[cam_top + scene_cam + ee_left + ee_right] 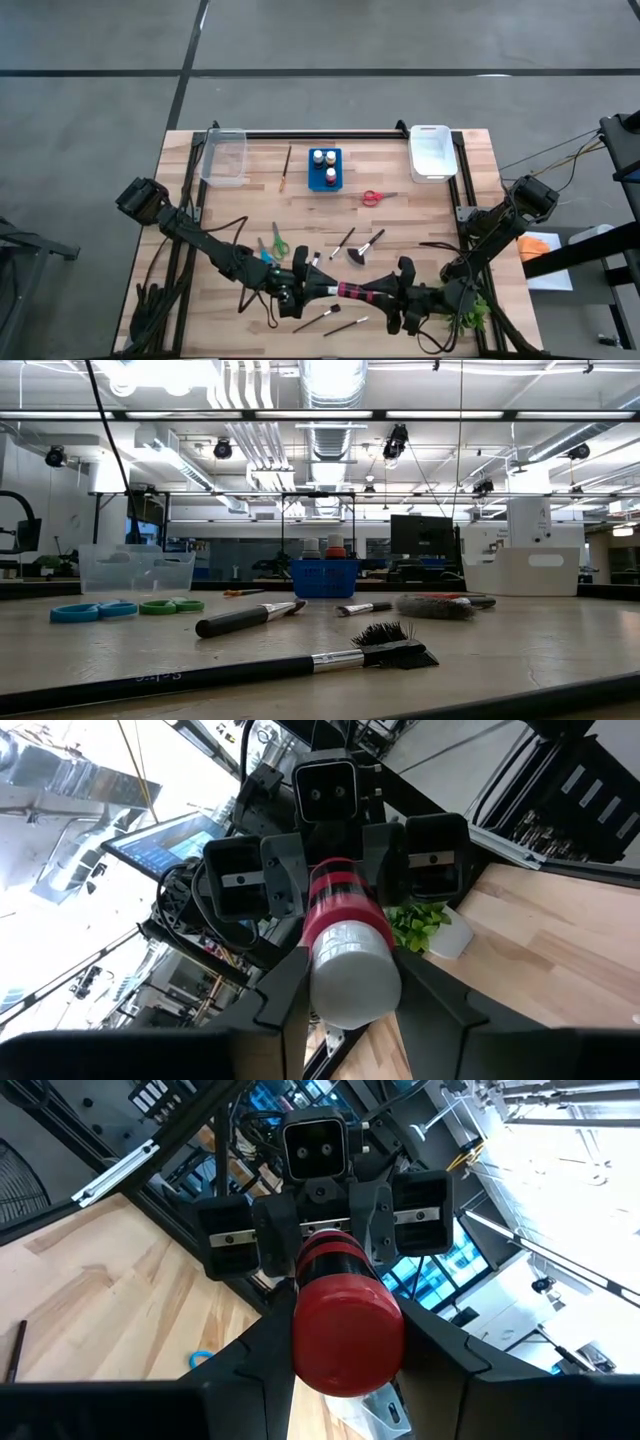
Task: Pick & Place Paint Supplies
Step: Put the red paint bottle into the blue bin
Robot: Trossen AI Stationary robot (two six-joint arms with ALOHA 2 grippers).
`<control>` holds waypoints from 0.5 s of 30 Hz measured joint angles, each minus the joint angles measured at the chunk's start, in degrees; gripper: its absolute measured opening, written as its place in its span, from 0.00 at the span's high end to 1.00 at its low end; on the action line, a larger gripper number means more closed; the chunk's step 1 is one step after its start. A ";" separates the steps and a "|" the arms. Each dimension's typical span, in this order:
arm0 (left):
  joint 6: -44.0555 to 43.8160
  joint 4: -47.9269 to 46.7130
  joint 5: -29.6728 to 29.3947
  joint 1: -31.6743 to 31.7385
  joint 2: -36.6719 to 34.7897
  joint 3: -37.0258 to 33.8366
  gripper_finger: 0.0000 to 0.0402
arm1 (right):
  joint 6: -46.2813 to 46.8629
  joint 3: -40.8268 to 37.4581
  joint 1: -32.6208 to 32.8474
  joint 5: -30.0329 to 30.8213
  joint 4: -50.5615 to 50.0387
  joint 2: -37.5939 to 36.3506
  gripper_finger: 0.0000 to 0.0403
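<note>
Two dark grippers meet at the table's six o'clock edge, both clamped on one small red-banded paint bottle (355, 291) held level above the wood. Left gripper (322, 288) grips the white cap end at nine o'clock of it; right gripper (388, 294) holds the red base end at three o'clock.

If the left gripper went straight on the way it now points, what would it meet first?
The left gripper points across the table's front at the right gripper, with a red paint bottle spanning the gap between them. Pushing on, it would probably drive that bottle into the right gripper; nothing else shows in that line.
</note>
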 joint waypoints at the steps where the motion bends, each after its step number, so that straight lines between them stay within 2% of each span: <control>1: -0.01 0.01 -0.01 0.00 0.00 0.00 0.70 | 0.00 0.00 0.02 0.00 -0.02 0.00 0.67; 8: -0.90 0.03 -0.21 0.00 0.00 0.00 0.70 | 2.59 0.00 0.02 0.11 -0.33 -0.13 0.64; 15: -0.90 0.03 -1.75 0.00 0.00 0.00 0.70 | 5.24 0.20 0.02 0.57 -0.32 -0.20 0.42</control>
